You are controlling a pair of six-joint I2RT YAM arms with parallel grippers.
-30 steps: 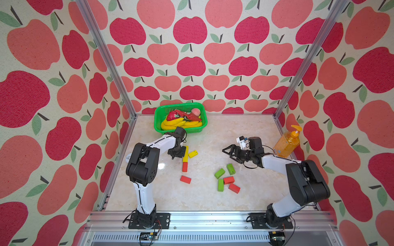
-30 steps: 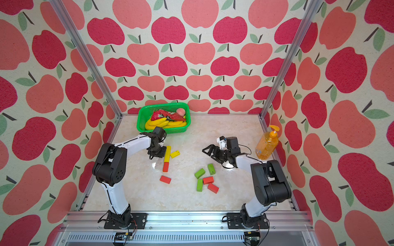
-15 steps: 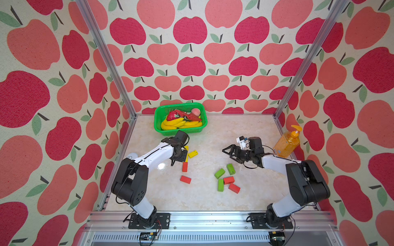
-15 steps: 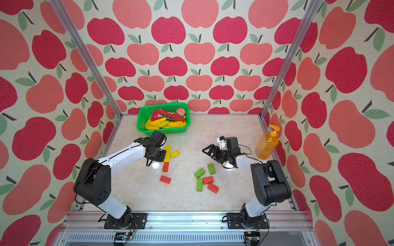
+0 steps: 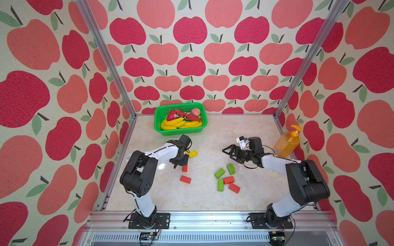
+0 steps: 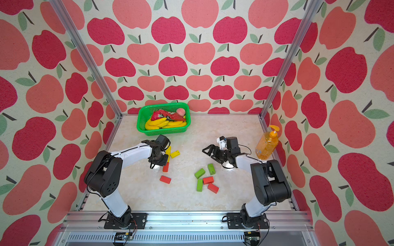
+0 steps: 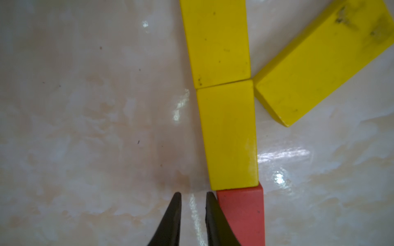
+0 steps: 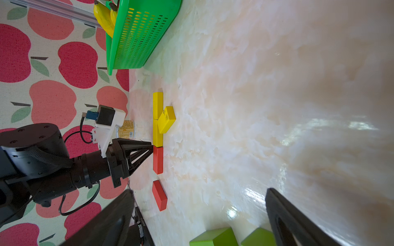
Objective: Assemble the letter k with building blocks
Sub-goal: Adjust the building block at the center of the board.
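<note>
Yellow and red form one straight line on the marbled table (image 5: pixel 202 202). The far yellow brick (image 7: pixel 215 42) and the near yellow brick (image 7: pixel 229 136) lie end to end. The lined-up red brick (image 7: pixel 243 213) butts against the near one's free end. A slanted yellow brick (image 7: pixel 319 57) lies off to one side, one corner right at the joint between the two yellow ones; whether it touches them I cannot tell.

The left pincer (image 7: pixel 193 194) points down at the table beside the lined-up red brick. Its jaws are barely parted, with only bare table in the slit. One finger (image 7: pixel 216 230) rests against the brick's long side.

A loose red brick (image 5: pixel 185 179) lies flat nearer the front rail, apart from the line. Further toward the right arm sits a cluster: three green bricks (image 5: pixel 219 173) mixed with two red bricks (image 5: pixel 229 180), some touching.

The right pincer (image 5: pixel 228 153) hangs above the table just behind that cluster, jaws spread wide and empty.

At the back wall stands a green basket (image 5: pixel 158 119) with toy bananas (image 5: pixel 172 124). An orange soap bottle (image 5: pixel 285 143) stands upright at the table's right edge.
</note>
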